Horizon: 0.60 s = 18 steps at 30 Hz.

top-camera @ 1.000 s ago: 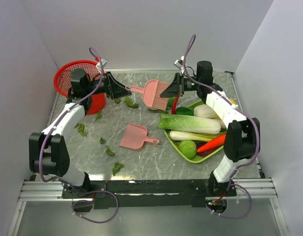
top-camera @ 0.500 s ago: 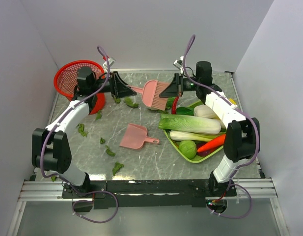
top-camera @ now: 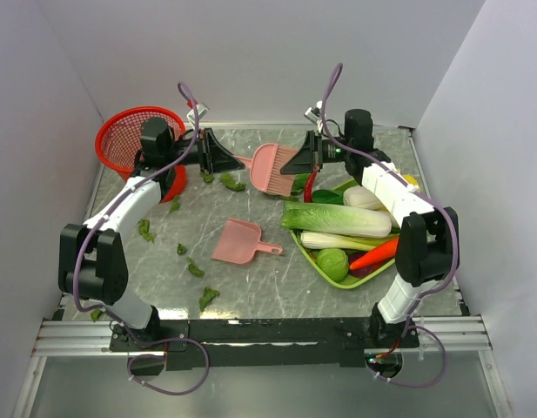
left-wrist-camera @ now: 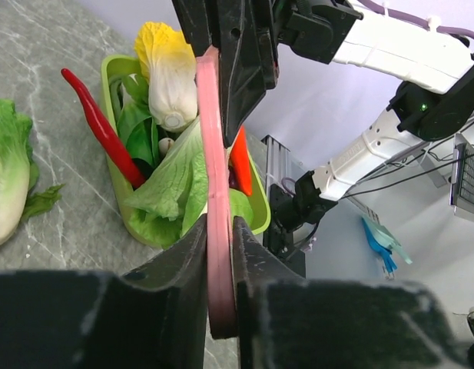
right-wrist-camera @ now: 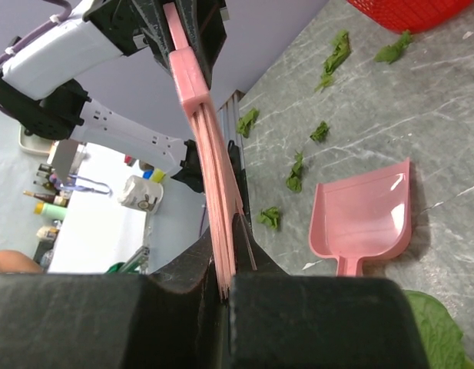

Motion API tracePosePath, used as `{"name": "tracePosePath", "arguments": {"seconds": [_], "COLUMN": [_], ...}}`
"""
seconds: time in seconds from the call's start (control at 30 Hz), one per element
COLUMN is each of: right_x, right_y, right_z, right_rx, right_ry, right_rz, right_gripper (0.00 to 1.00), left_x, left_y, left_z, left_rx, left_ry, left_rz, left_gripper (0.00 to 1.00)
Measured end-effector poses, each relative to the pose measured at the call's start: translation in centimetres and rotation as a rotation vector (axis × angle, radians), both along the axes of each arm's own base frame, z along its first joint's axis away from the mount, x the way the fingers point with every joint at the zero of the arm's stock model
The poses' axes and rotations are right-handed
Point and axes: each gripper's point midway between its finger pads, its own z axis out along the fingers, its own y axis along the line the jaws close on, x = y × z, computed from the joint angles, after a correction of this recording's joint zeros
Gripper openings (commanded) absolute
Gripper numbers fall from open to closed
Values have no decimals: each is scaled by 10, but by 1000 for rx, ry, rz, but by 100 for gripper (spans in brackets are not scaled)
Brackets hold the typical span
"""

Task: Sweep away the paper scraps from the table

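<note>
The pink dustpan (top-camera: 240,241) lies flat on the table (top-camera: 277,283), mouth toward the left, and it serves as the reference for everything else. Beyond it, toward the far edge, the pink brush (top-camera: 272,165) hangs in the air between the two arms. The left gripper (top-camera: 229,159) has its fingers pressed against either side of the thin handle, which the left wrist view shows running straight up between them. The right gripper (top-camera: 307,161) is pinched on the bristle end, with the flat fan of bristles squeezed between its fingers in the right wrist view. Both look clamped on the brush at once.

This reads as a handover, with the brush passing to whichever arm will sweep. The handle grip suits sweeping far better than the bristle grip. Nothing is swept yet. The paper scraps (top-camera: 208,298) lie scattered left of the dustpan and nearer the arm bases, with a few more beyond it to the left, under the brush handle.

The red basket (top-camera: 129,139) sits far off beyond and left of the dustpan, and the lime green tray (left-wrist-camera: 144,231) of toy vegetables lies just to its right.

The next move calls for the right gripper to let go of the bristles and back away. Then the left arm would lower the brush to the table behind the scraps and push them toward the dustpan, which would need steadying or lifting by its handle.
</note>
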Motion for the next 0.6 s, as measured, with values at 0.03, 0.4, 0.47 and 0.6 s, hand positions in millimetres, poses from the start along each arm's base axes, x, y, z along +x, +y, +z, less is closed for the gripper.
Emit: {"name": "tracePosePath", "arguments": {"seconds": [0.03, 0.4, 0.47, 0.6], "right_x": [0, 1, 7, 19], "right_y": [0, 3, 2, -5], "right_z": [-1, -18, -20, -13], "right_rx": [-1, -75, -115, -204], "right_ry": [-3, -41, -82, -253], "right_rz": [1, -28, -57, -110], "right_gripper": [0, 100, 100, 100], "left_x": [0, 5, 8, 22], "left_y": [0, 4, 8, 45], "left_z": [0, -13, -11, -9], "left_rx": [1, 41, 62, 146], "left_ry": [1, 12, -13, -75], "left_rz": [2, 16, 27, 153], "left_gripper": [1, 1, 1, 1]}}
